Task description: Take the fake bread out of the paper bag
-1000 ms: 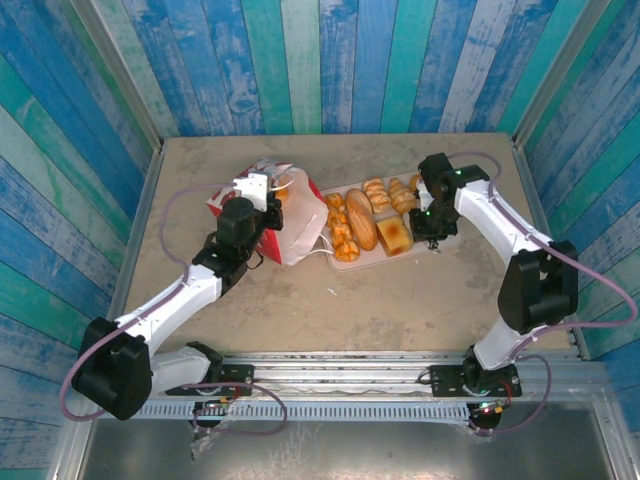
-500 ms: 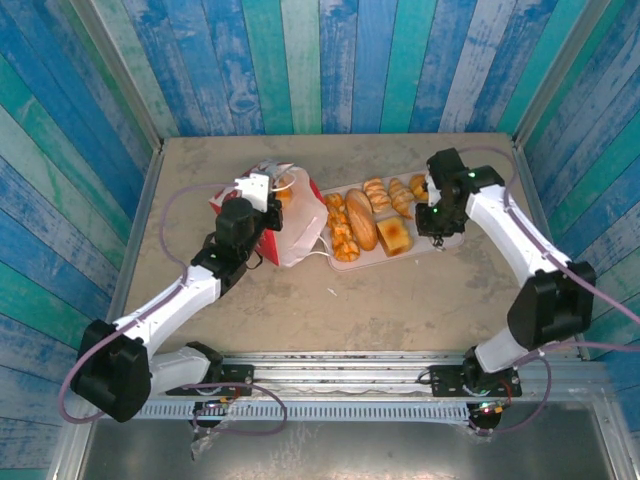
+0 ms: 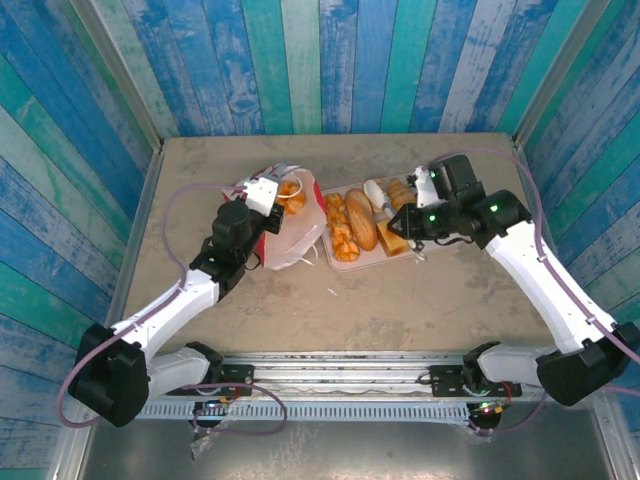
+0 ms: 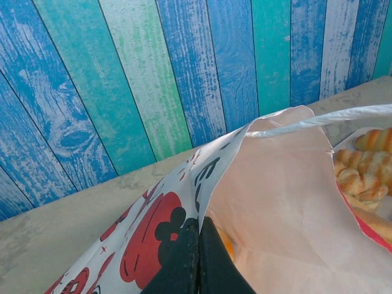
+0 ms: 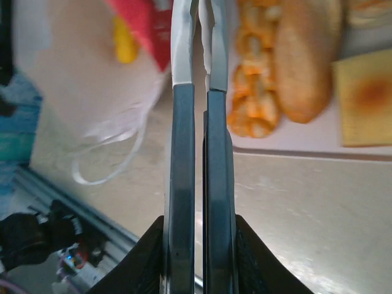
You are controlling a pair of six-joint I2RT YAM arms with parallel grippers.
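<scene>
Pinching the paper bag [image 4: 275, 196] rim, the left gripper [image 4: 199, 242] is clamped shut on it. One orange fake bread piece [image 3: 290, 192] is seen inside, at 9 o'clock of the tray [image 5: 294, 139]; the right gripper [image 5: 199, 24], nearly closed on a pair of tongs, should open them before entry.

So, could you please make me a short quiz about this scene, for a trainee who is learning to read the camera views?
1. True or false: the left gripper is shut on the edge of the paper bag.
2. Where does the toast slice lie? A) inside the bag B) on the tray C) on top of the bag
3. In one word: what colour is the bread piece seen in the bag's mouth?
Key: 1 true; 2 B; 3 orange.
</scene>
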